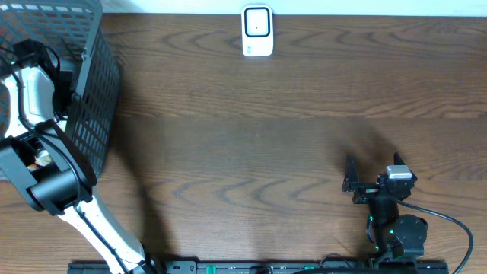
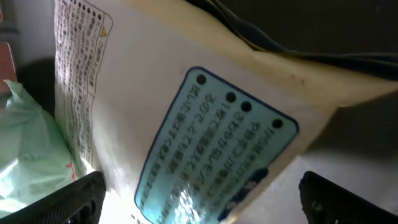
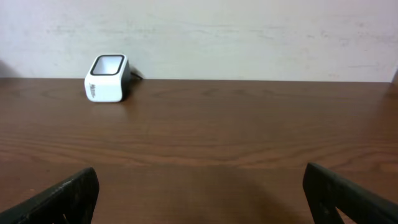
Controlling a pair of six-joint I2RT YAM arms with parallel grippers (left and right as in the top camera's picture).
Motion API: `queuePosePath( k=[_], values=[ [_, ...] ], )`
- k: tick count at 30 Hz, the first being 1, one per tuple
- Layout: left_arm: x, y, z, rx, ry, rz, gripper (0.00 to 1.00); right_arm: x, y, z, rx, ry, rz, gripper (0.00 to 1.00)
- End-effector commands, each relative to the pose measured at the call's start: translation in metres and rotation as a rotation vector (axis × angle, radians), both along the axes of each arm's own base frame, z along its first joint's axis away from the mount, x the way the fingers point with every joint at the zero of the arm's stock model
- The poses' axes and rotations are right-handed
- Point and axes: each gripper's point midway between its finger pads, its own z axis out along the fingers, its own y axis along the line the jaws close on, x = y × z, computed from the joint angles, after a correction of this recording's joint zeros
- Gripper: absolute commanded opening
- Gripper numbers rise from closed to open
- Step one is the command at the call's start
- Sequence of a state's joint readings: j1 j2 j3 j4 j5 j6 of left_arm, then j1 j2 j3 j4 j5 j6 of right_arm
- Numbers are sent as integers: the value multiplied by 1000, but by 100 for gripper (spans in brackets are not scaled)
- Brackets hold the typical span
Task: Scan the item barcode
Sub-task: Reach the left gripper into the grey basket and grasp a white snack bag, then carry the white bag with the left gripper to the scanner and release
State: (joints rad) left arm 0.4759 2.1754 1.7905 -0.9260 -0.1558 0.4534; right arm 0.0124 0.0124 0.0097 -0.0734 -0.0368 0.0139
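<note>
The white packet (image 2: 205, 118), which we take for the item to scan, lies in the mesh basket (image 1: 95, 91) at the far left of the surface (image 1: 266, 137), right under the left end effector (image 2: 205, 210). Its fingers stand wide apart, one on each side of the packet's lower part, and clamp nothing. The packet lies on a slant in the left wrist view, and its blue label (image 2: 211, 162) runs from upper right to lower left. We see no barcode on the face turned to us. A green packet (image 2: 28, 155) presses against it on the left and may crowd the near finger as it closes. The left arm is plainly the nearer one. The right end effector (image 1: 350, 181) sits well apart at the near right edge, fingers also spread and empty. The scanner (image 1: 257, 30) stands at the far middle edge, and the basket wall lies between it and the packet, so we judge the packet must be lifted out first.
</note>
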Motion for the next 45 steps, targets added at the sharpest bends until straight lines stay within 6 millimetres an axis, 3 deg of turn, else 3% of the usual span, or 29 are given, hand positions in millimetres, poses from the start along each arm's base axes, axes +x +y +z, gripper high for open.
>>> queuePosePath(
  k=[1,8,13,15,18,22,25,28,32,35,36,39,42,45],
  values=[
    [-1,0,-15,-9,25,-92,99,0,-4,-1,-1,0,-18,99],
    [7,7,-30,13,-3,-107,60,0,-4,-1,-1,0,-18,99],
    [12,10,-23,19,-50,-26,11,0,-4,-1,-1,0,-18,99],
    [19,11,-11,16,-114,59,8,0,-4,-1,-1,0,-18,99],
    [37,-4,16,-69,-237,67,7,0,-4,-1,-1,0,-18,99],
    [65,-37,85,-219,-492,5,7,0,-4,-1,-1,0,-18,99],
    [77,-42,148,-245,-695,72,7,0,-4,-1,-1,0,-18,99],
    [75,-44,219,-237,-889,153,7,0,-4,-1,-1,0,-18,99],
    [57,-53,306,-198,-1109,149,7,0,-4,-1,-1,0,-18,99],
    [39,-62,352,-164,-1217,116,7,0,-4,-1,-1,0,-18,99],
    [28,-69,376,-145,-1272,97,7,0,-4,-1,-1,0,-18,99],
    [5,-81,414,-183,-1383,142,7,0,-4,-1,-1,0,-18,99],
    [-22,-110,452,-390,-1508,271,7,0,-4,-1,-1,0,-18,99],
    [-34,-164,472,-604,-1508,155,7,0,-4,-1,-1,0,-18,99]
  ],
)
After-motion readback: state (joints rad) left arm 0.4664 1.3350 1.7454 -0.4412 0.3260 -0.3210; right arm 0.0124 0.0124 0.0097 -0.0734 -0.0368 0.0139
